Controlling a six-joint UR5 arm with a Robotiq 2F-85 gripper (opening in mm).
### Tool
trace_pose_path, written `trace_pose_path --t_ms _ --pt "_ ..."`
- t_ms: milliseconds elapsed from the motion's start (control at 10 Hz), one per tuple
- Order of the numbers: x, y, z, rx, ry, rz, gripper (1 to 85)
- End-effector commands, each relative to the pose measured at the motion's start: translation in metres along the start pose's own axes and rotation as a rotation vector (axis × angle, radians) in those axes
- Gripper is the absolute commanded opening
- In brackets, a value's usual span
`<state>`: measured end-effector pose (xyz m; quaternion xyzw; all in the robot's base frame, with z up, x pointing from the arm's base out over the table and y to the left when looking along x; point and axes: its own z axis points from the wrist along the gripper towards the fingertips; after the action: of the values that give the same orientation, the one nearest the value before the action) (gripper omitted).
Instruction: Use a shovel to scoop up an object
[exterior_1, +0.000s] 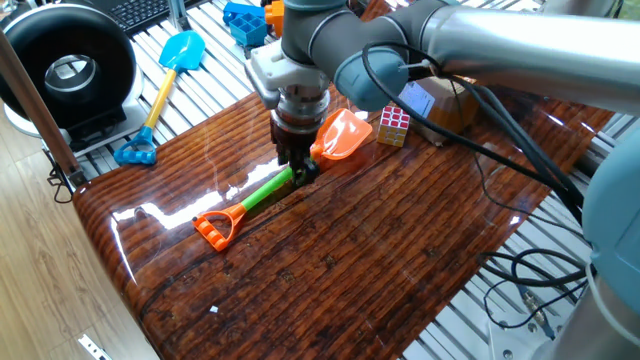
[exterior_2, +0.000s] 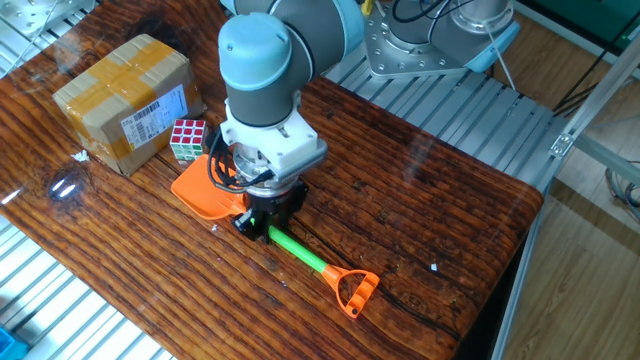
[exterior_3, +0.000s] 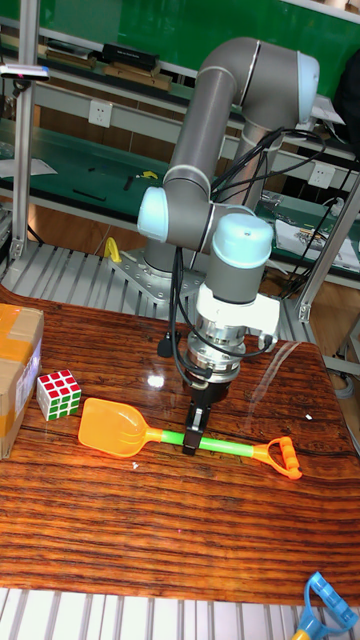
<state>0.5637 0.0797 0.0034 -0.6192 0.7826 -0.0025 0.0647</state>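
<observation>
In one fixed view we see the claw (exterior_1: 297, 170) down on the green shaft of the shovel (exterior_1: 262, 190), close behind the orange scoop blade, its fingers closed around the shaft. The shovel lies flat on the desk (exterior_1: 380, 270), its D-handle pointing toward the desk's left corner. The Rubik's cube (exterior_1: 393, 125) sits just beyond the blade, apart from it, beside the cardboard box (exterior_1: 440, 105) near the far edge. A blue shovel (exterior_1: 165, 85) lies off the desk.

In the other fixed view we find the claw (exterior_2: 262, 222) gripping the shovel (exterior_2: 300, 252) where shaft meets blade. The Rubik's cube (exterior_2: 187, 139) touches the cardboard box (exterior_2: 125, 100), near the blade's rim.

In the tall fixed view the claw (exterior_3: 197, 432) pinches the shaft of the shovel (exterior_3: 150, 433); the Rubik's cube (exterior_3: 59, 394) stands just above the blade's left end, not on it.
</observation>
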Motion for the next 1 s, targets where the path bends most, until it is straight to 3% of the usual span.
trace_pose_path --t_ms 0,200,400,900 --pt "-0.001 -0.006 0.000 0.020 -0.010 0.044 5.7" --pt "0.002 -0.008 -0.004 0.027 0.003 0.060 1.0" --pt "-0.006 -0.005 -0.009 0.014 -0.025 0.080 1.0" --pt "-0.017 -0.002 -0.039 -0.006 -0.043 0.133 1.0"
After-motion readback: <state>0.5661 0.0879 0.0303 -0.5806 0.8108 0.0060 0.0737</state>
